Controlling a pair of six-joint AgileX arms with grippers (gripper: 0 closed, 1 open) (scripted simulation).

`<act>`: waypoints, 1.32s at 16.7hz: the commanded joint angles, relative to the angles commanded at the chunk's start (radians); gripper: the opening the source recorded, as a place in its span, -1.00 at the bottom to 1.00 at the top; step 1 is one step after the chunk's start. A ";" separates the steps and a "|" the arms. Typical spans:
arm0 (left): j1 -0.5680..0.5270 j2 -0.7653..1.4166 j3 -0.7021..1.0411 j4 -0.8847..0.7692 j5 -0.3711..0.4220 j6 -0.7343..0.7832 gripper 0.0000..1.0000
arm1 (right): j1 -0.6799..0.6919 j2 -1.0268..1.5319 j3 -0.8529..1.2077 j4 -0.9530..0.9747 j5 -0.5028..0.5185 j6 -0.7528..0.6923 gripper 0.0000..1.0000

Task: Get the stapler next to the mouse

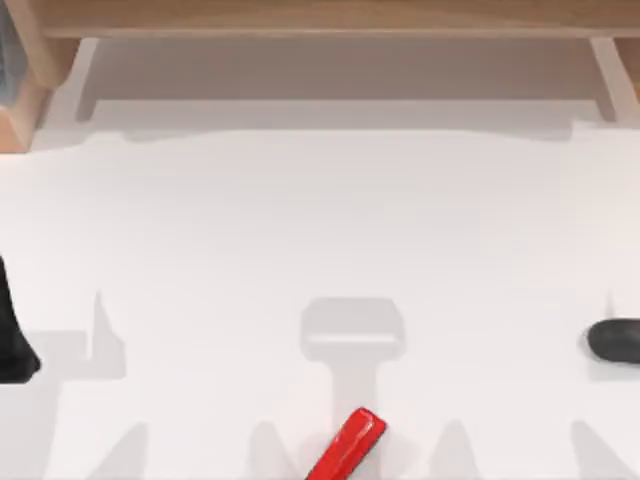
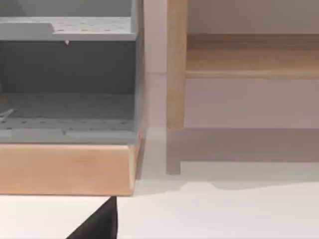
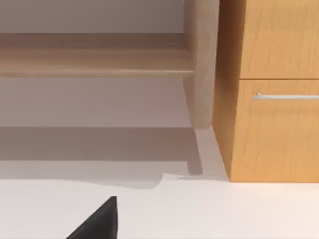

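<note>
The stapler [image 1: 350, 447] is a glossy red bar lying at an angle at the front edge of the white table [image 1: 320, 220], near the middle. The mouse [image 1: 617, 340] is a low dark oval at the far right edge, well apart from the stapler. A black part of my left gripper [image 2: 99, 224] shows at the edge of the left wrist view, facing the back of the table. A like black part of my right gripper [image 3: 99, 221] shows in the right wrist view. Neither holds anything that I can see.
A black angular part of my left gripper shows at the table's far left edge. A wooden shelf [image 1: 320, 20] runs along the back. A grey shelf unit on a wooden base [image 2: 67, 99] stands back left, and a wooden drawer cabinet [image 3: 274, 99] back right.
</note>
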 joint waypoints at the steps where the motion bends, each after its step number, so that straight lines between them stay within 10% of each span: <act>1: 0.000 0.000 0.000 0.000 0.000 0.000 1.00 | 0.000 0.000 0.000 0.000 0.000 0.000 1.00; 8: 0.000 0.000 0.000 0.000 0.000 0.000 1.00 | 0.062 0.210 0.121 -0.112 0.008 0.206 1.00; 22: 0.000 0.000 0.000 0.000 0.000 0.000 1.00 | 0.556 1.511 0.850 -0.737 0.015 1.258 1.00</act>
